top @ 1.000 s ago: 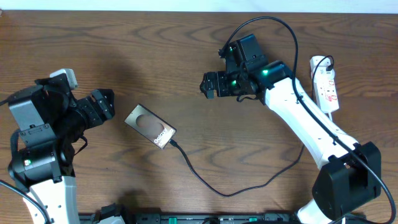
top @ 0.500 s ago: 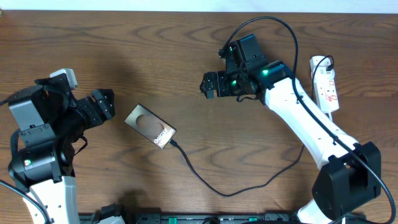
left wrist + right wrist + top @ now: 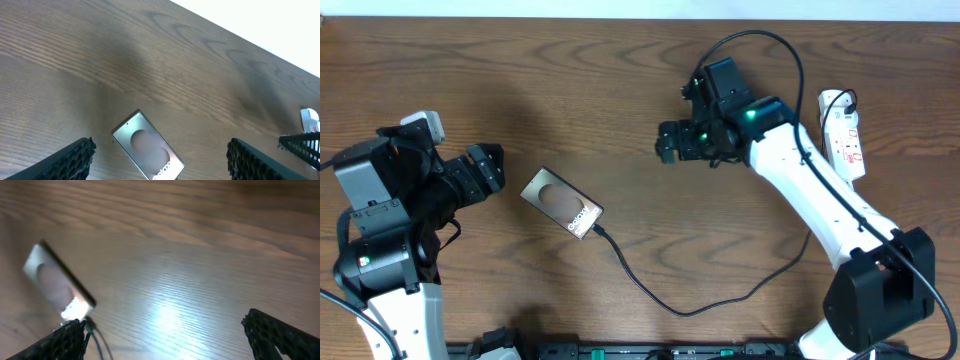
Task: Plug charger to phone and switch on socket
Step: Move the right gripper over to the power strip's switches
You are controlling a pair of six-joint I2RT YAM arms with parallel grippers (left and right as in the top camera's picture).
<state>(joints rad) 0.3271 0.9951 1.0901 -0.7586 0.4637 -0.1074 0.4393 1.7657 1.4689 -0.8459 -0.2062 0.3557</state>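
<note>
Phone: one Galaxy smartphone (image 3: 561,203), lying flat, left of centre in the overhead view.
Phone axis: diagonal, running from upper left to lower right; the end with the lettering points to the lower right.
Charger: one thin black cable (image 3: 685,313). Its tip meets the phone's lower-right short edge, but how deep it sits cannot be told. From there it loops towards the bottom of the frame, then climbs to the right.
Socket: one white power strip (image 3: 844,135) with red marks, at the upper right edge. Its long axis is near vertical, with a white plug at the top end.
Left gripper (image 3: 490,168): jaws wide apart and empty, at mid left, aimed right at the phone but apart from it.
Right gripper (image 3: 665,142): jaws fully spread, holding nothing, right of centre in the upper part of the frame, fingers pointing left.
Surface: brown wooden table (image 3: 520,80).
</note>
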